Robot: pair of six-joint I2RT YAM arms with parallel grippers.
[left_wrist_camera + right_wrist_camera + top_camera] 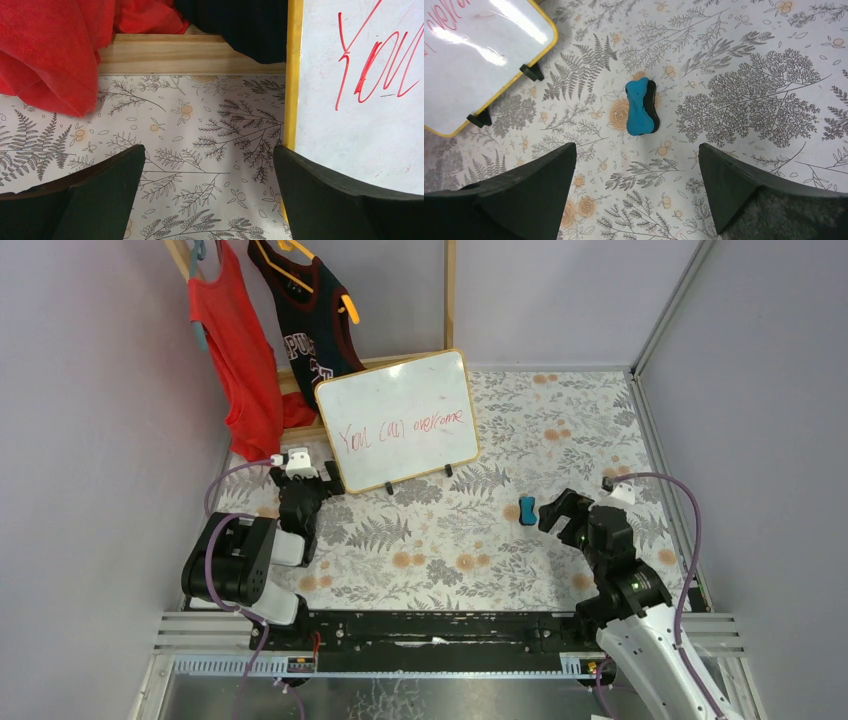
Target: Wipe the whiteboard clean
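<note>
The whiteboard [400,420] stands tilted at the back middle on two small black feet, with red handwriting across it. Its left edge and red letters show in the left wrist view [360,100], and its lower corner in the right wrist view [479,60]. A blue eraser with a black felt side [527,510] lies on the floral cloth right of centre; it also shows in the right wrist view [642,106]. My right gripper [560,510] is open and empty, just right of the eraser. My left gripper [318,478] is open and empty at the board's lower left corner.
A red shirt [235,350] and a dark jersey [310,310] hang on a wooden rack [449,295] behind the board. The rack's wooden base bar [190,52] lies just beyond my left gripper. Grey walls close in both sides.
</note>
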